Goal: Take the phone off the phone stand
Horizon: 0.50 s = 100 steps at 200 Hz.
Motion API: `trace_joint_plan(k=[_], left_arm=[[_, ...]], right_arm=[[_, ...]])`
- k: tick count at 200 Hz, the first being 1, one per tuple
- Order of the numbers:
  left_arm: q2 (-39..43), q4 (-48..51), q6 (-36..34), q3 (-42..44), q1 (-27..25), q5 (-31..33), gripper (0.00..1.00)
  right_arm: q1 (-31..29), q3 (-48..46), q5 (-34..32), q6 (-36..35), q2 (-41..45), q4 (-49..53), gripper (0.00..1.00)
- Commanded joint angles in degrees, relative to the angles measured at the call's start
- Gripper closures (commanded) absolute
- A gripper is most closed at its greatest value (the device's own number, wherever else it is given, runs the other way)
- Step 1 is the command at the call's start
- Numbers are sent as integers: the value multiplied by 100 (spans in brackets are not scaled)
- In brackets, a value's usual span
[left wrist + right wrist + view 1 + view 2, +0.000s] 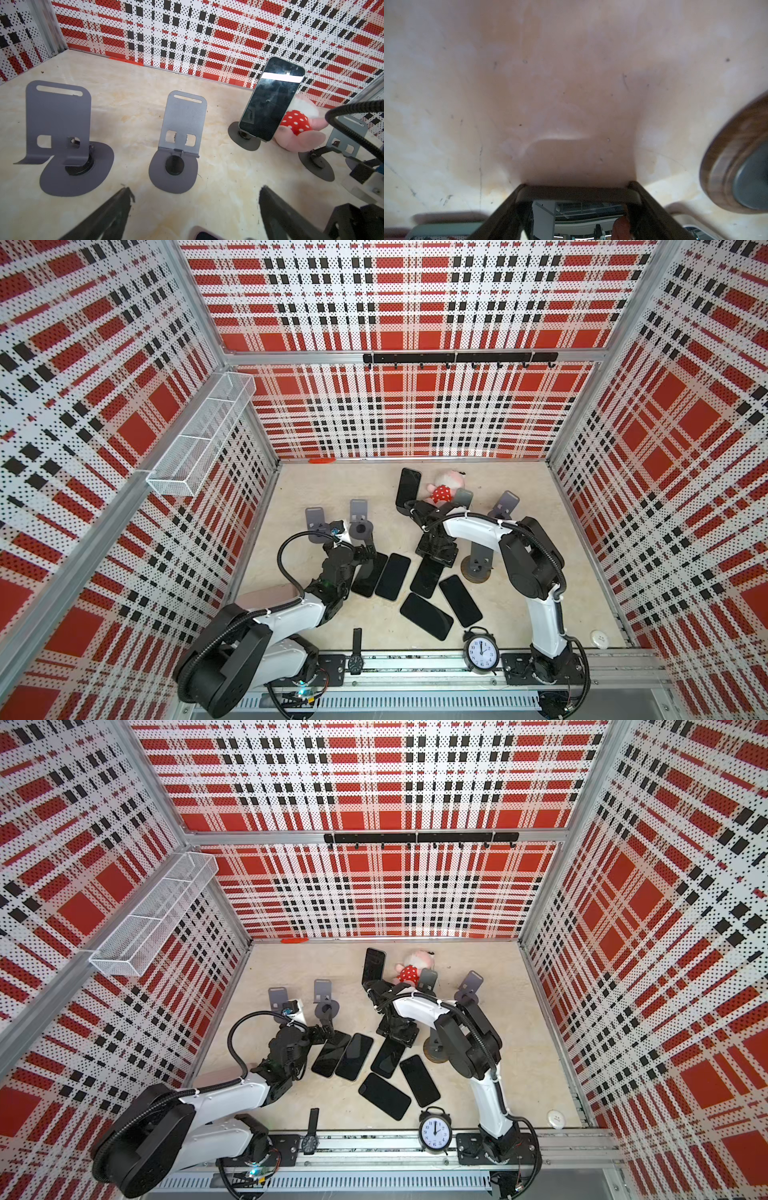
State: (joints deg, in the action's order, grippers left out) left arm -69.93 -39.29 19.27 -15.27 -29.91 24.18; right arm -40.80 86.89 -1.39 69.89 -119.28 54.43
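Right tool (pixel 578 186) is clasping the gripped phone (pixel 427 578) by its two long edges, one finger pressing each side, well in front of the plush toy (pixel 446 489). Whether that phone's far short edge is touching the tabletop (pixel 571 83) cannot be told, but bare surface is stretching ahead of it. A wood-rimmed base (pixel 726 162) is sitting close at the tool's side.

Left tool (pixel 195 190) is hanging released, its fingers spread wide, well to the left of the plush toy in both top views. Open tabletop is lying between it and two gray stands (pixel 182 124).

Just beside the plush toy, on its left, the standing phone (pixel 270 99) is leaning upright on its phone stand (pixel 245 137), its top and left edges standing free. Four loose phones (pixel 392 576) are lying flat in front of the plush toy, crowding around the gripped phone.
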Motion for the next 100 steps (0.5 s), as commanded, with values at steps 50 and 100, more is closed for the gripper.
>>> trace_joint_plan(k=[50,100], left_arm=[[-43,-2,29,-126,79,21,2],[-45,-2,25,-125,97,29,2]], right_arm=[[-22,-169,-20,74,-20,119,22],[-28,-287,-57,104,54,33,20]])
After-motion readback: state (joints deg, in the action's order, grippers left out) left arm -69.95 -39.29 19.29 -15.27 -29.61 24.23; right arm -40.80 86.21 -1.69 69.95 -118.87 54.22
